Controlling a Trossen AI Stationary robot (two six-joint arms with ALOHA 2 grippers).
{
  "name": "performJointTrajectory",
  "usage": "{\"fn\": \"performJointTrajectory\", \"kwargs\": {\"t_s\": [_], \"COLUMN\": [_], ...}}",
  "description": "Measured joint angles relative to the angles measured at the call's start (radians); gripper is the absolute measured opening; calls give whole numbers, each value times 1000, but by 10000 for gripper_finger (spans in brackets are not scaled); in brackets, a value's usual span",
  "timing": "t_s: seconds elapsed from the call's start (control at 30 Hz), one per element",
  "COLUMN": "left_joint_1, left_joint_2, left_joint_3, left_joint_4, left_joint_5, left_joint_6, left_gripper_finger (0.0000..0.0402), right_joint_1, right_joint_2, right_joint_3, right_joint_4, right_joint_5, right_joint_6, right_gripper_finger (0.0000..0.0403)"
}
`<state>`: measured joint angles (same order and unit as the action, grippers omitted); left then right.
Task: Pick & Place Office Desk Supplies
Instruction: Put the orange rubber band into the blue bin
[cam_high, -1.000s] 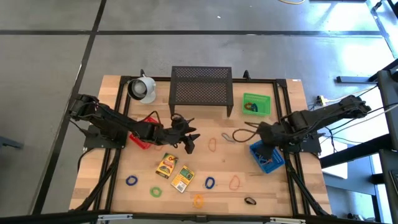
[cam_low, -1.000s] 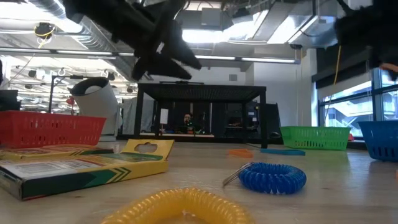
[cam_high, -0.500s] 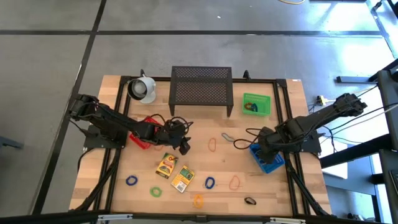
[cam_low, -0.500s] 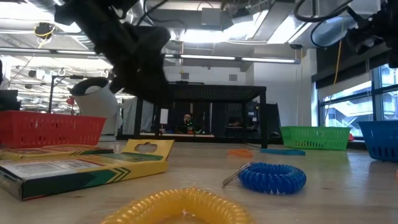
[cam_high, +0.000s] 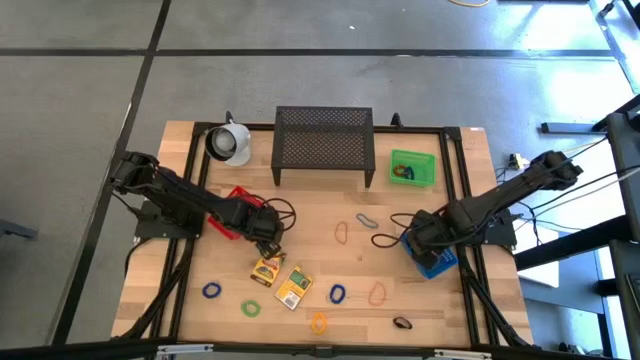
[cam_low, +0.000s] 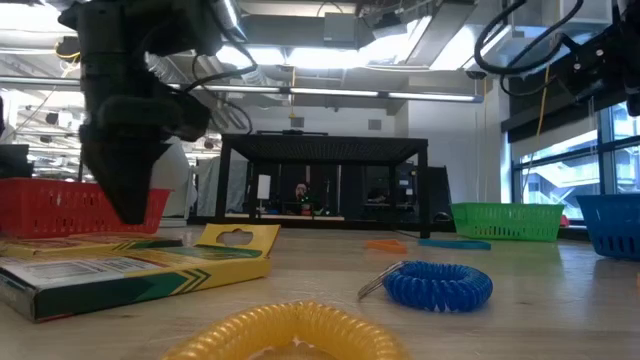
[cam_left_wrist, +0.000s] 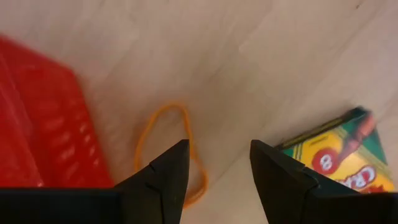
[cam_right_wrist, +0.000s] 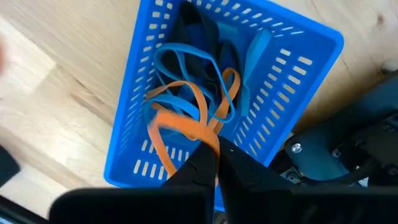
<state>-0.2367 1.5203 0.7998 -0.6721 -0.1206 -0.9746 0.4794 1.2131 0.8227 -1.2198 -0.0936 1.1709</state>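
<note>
My left gripper (cam_high: 268, 250) has swung back from mid-table and now hangs with fingers parted, holding nothing, above an orange loop (cam_left_wrist: 166, 151) beside the red bin (cam_left_wrist: 37, 118), the yellow packet (cam_high: 267, 268) just beyond. My right gripper (cam_right_wrist: 216, 155) has pulled back over the blue bin (cam_right_wrist: 283, 68), fingers pinched on an orange band (cam_right_wrist: 180, 124) that trails into it; the loops piled beneath it are hard to tell apart. Farther off, loose loops (cam_high: 337, 294) dot the open board.
</note>
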Motion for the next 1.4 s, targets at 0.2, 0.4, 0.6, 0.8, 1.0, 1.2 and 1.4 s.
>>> {"fn": "performJointTrajectory", "kwargs": {"t_s": [0.2,0.4,0.6,0.8,1.0,1.2,1.4], "left_joint_1": [-25,-26,-26,-26,-26,-26,-26], "left_joint_2": [0,0,0,0,0,0,0], "left_joint_3": [0,0,0,0,0,0,0], "left_joint_4": [-6,-7,-7,-8,-9,-9,-9], "left_joint_5": [-12,-19,-19,-19,-20,-20,-20], "left_joint_6": [-40,-44,-44,-44,-43,-43,-43], "left_gripper_finger": [164,164,164,164,164,164,164], "right_joint_1": [16,18,20,20,20,20,20], "right_joint_2": [52,88,90,90,90,89,85], "right_joint_3": [0,-19,-77,-77,-77,-77,-77], "right_joint_4": [0,-3,13,34,34,37,60], "right_joint_5": [0,-1,-53,-37,-36,-36,-54], "right_joint_6": [0,-3,30,45,52,52,49], "right_gripper_finger": [9,10,11,19,62,139,241]}}
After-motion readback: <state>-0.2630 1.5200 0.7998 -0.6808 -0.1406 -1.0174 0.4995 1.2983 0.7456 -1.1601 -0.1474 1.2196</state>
